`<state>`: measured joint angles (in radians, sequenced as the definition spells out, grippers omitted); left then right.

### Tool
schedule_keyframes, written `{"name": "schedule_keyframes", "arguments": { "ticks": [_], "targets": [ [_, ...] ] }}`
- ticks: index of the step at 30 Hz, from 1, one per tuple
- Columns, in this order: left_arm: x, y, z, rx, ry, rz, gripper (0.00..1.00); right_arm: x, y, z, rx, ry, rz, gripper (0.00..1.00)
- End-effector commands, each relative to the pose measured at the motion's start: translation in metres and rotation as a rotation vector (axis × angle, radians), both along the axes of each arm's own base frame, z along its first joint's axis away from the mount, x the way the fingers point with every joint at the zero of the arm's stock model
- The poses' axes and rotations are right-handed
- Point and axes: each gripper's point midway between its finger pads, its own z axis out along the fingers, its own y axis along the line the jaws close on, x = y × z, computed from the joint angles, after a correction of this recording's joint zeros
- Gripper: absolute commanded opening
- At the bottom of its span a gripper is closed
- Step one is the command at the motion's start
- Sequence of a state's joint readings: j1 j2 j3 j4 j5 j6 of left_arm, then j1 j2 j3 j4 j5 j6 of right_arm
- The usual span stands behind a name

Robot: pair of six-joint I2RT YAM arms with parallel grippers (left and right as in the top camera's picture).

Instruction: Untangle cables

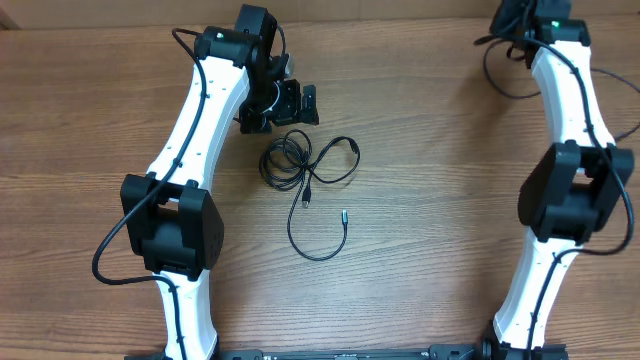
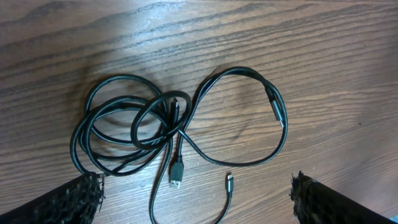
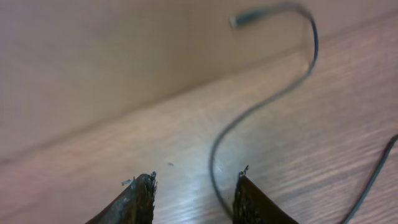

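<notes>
Plainly, the cables (image 1: 305, 175) lie tangled mid-frame on the desk (image 1: 420, 200) — loops overlapping. Left fingers (image 2: 62, 202) hang wide just above them, likely framing a pick; right fingers (image 3: 134, 202), upper right, stand partly apart — visibly gripping nothing.

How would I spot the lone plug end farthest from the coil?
On the wooden table, find the black cables tangled beside the left gripper. One strand leaves the tangle and curves in a U. The plug at its tip lies alone on bare wood, farther out than the other ends.
</notes>
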<state>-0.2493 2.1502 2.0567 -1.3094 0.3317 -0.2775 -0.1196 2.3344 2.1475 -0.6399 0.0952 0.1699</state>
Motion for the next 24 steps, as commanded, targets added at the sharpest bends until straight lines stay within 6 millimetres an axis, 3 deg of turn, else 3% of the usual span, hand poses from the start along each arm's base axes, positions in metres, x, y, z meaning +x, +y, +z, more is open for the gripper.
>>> {"name": "schedule_keyframes", "arguments": {
  "ticks": [1,8,12,17,21,24],
  "targets": [
    [0.002,-0.002,0.009,0.001,-0.037,-0.027,0.99,-0.002,-0.006,-0.049,-0.053,0.099,0.046,0.44],
    [0.002,-0.002,0.009,0.001,-0.037,-0.027,1.00,-0.001,0.009,-0.100,-0.041,0.174,0.177,0.67],
    [0.002,-0.002,0.009,0.001,-0.037,-0.027,1.00,-0.001,0.006,-0.121,-0.038,0.197,0.172,0.68],
    [0.002,-0.002,0.009,0.001,-0.037,-0.027,1.00,-0.006,0.004,-0.150,-0.028,0.240,0.169,0.49],
    [0.002,-0.002,0.009,0.001,-0.037,-0.027,1.00,-0.009,0.004,-0.164,-0.023,0.266,0.170,0.40],
    [0.002,-0.002,0.009,0.001,-0.037,-0.027,0.99,-0.009,0.004,-0.165,-0.022,0.268,0.170,0.15]
  ]
}}
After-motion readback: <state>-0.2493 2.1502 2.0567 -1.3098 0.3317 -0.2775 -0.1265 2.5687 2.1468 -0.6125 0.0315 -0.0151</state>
